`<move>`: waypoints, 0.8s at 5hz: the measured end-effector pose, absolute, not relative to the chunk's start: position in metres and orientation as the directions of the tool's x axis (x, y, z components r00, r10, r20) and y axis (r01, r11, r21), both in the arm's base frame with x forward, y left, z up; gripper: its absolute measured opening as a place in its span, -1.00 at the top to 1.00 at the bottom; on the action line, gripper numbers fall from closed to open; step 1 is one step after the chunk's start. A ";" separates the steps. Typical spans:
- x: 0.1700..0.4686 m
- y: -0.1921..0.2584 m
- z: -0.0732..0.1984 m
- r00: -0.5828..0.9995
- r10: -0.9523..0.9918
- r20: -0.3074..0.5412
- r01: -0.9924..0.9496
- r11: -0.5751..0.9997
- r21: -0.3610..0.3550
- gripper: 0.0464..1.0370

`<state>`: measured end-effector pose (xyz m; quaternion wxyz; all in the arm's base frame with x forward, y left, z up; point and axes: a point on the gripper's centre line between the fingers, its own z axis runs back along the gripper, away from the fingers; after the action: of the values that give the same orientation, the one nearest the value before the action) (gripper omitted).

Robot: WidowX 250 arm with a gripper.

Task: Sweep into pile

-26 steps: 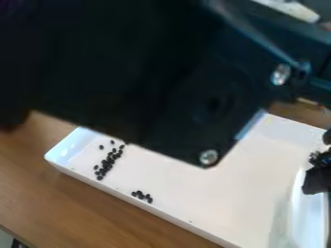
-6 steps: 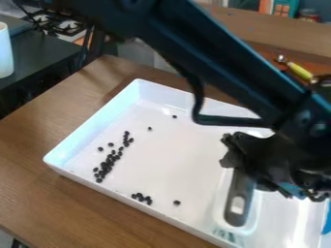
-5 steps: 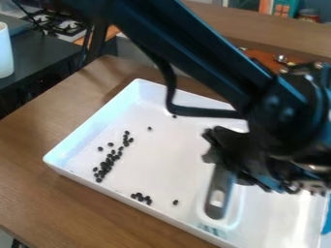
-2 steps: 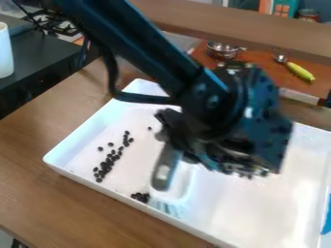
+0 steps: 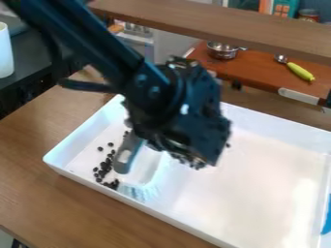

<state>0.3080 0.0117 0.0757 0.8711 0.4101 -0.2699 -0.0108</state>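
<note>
Camera view: clamping the gray-handled brush (image 5: 127, 155) in the pincer (image 5: 140, 131), bristles down inside the white tray (image 5: 165, 216) on the wooden worktop (image 5: 38, 193). Held just beside the loose streak of black beans (image 5: 105, 166), near the tray's wall.

The arm (image 5: 90, 41) hides the tray's (image 5: 161, 217) far corner; brush bristles (image 5: 138, 192) are blurred; edges crop a white cup (image 5: 5, 52) and something blue (image 5: 327, 219).

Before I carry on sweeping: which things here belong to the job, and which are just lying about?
Job:
- black tool, holding the grey-handled brush
- small black bean-like pieces
- white rectangular tray

Lying about:
- round silver metal pot
- slim yellow-green object
- white cylindrical container
</note>
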 end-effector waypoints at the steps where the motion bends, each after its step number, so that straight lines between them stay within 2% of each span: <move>1: 0.305 0.033 0.081 0.851 -0.264 0.455 -0.198 0.640 0.742 0.10; 2: 0.303 0.050 0.087 0.844 -0.279 0.459 -0.204 0.625 0.754 0.10; 3: 0.301 0.040 0.095 0.829 -0.258 0.496 -0.227 0.655 0.721 0.10; 4: 0.311 -0.002 0.117 0.797 -0.190 0.574 -0.270 0.737 0.620 0.10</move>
<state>0.3107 -0.0018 0.1168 0.8759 0.3620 -0.3182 0.0228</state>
